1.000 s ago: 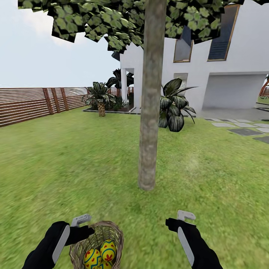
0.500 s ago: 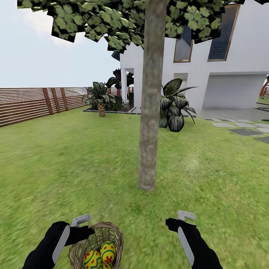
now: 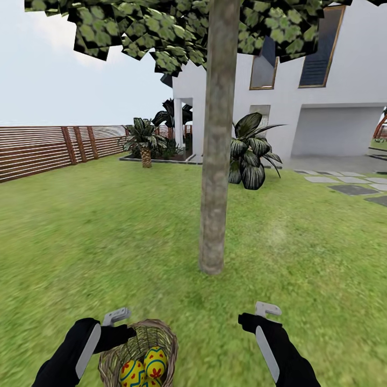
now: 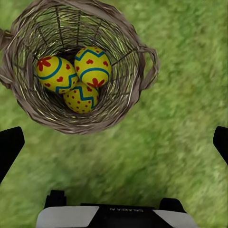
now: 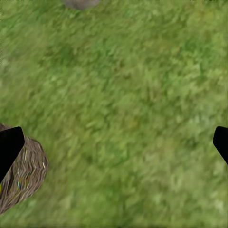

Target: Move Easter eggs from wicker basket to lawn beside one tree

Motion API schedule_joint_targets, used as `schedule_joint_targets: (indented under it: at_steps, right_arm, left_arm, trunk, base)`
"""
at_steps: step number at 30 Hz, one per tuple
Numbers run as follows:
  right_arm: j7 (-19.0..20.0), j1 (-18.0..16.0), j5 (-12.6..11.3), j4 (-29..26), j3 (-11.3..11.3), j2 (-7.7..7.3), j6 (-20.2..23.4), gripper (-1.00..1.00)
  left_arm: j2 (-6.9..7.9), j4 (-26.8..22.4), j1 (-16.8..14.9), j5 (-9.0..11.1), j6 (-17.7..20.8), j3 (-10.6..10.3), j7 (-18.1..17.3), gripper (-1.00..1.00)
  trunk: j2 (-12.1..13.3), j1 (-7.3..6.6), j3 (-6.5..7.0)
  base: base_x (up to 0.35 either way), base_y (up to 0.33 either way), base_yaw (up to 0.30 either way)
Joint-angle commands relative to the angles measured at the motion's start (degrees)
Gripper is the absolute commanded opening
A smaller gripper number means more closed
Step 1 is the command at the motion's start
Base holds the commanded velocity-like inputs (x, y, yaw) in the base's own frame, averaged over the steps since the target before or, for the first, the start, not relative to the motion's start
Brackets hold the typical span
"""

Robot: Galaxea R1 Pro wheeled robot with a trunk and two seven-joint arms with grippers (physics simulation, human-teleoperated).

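Essentially nothing has moved over the last second: basket (image 3: 138,352) sits on lawn (image 3: 107,242) near tree (image 3: 215,161), three eggs (image 4: 76,76) inside; left hand (image 3: 119,318) and right hand (image 3: 263,313) hover open. Unloading not yet begun.

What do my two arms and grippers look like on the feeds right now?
Both arms are glossy black with a pale grey panel along the forearm. The left gripper and right gripper are light grey in the head view, with black fingertips in the wrist views. No cables visible.
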Motion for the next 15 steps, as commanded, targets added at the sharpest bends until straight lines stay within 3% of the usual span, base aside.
schedule_joint_targets:
  at_steps: [1,10,15]
  right_arm:
    - [-0.4,0.0,-0.6,-0.2,0.0,0.06,0.3,1.00]
    - [-0.4,0.0,-0.6,-1.4,1.1,0.14,0.7,1.00]
    - [-0.5,-0.1,-0.7,-6.9,2.2,0.84,2.3,1.00]
  left_arm:
    - [0.01,-0.1,-0.2,0.0,0.3,0.1,-0.2,1.00]
    - [0.51,2.6,-4.5,-0.4,0.3,0.0,-0.1,1.00]
    - [0.65,12.3,-10.0,-0.3,0.1,-0.1,0.0,1.00]
  trunk:
    - [-0.5,0.24,-0.28]
    - [-4.1,2.22,-1.90]
    - [-6.1,3.32,-2.80]
  base:
    - [0.000,0.000,0.000]
    - [0.000,0.000,0.000]
    - [0.000,0.000,0.000]
